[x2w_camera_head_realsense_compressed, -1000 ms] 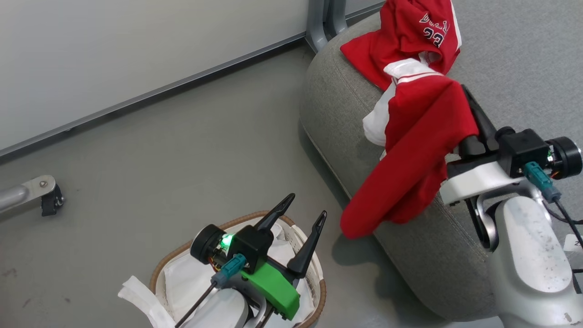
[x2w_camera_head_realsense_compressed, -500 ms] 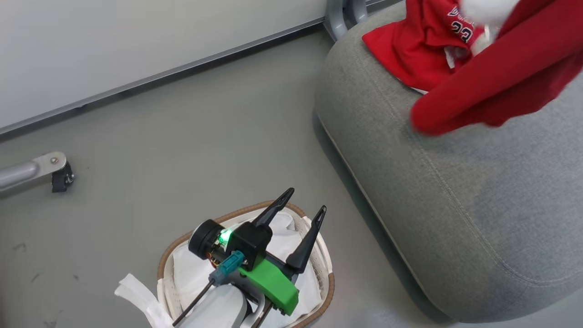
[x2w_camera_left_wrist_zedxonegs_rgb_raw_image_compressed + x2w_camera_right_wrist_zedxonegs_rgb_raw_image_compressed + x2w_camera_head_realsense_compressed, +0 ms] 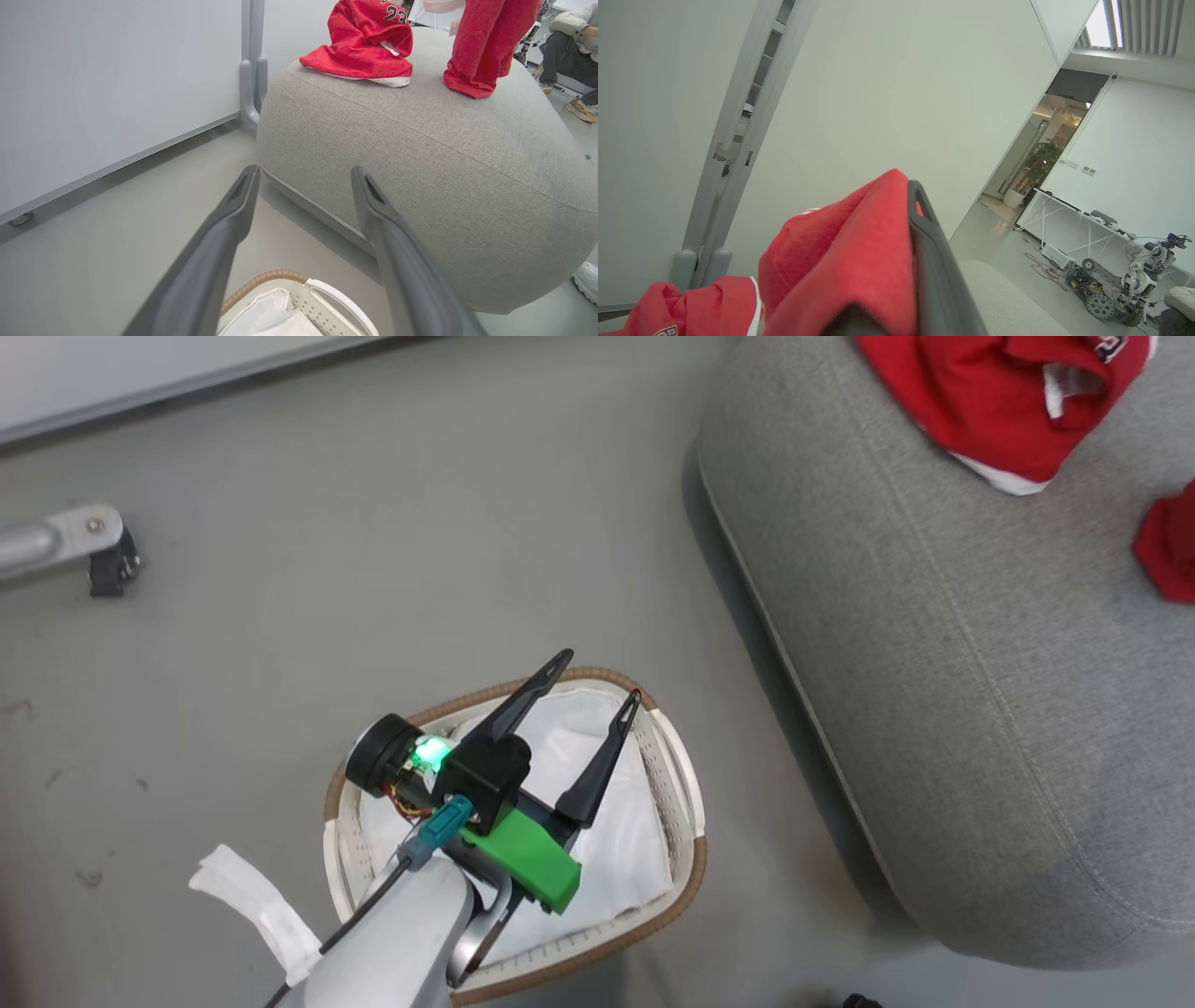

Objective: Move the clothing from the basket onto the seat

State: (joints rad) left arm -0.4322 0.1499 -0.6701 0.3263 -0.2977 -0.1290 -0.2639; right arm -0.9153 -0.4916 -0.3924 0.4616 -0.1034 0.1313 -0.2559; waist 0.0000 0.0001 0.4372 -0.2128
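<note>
You're on the last drop-off here. The numbered red jersey (image 3: 990, 401) lies bunched on the grey seat cushion (image 3: 934, 709) at the top right of the head view. The second red garment (image 3: 481, 46) hangs at the top of the left wrist view, and its lower end looks to be touching the cushion. Your right gripper (image 3: 909, 198) is clamped tight on it, with fabric draped over the fingers. The left gripper (image 3: 602, 674) is spread wide with nothing in it, over the laundry basket (image 3: 665, 775) at bottom centre — I see white liner (image 3: 607, 868) in there and no red. Next I'd say lower a touch, let the cloth go, then back away clean — it could snag on a finger.
</note>
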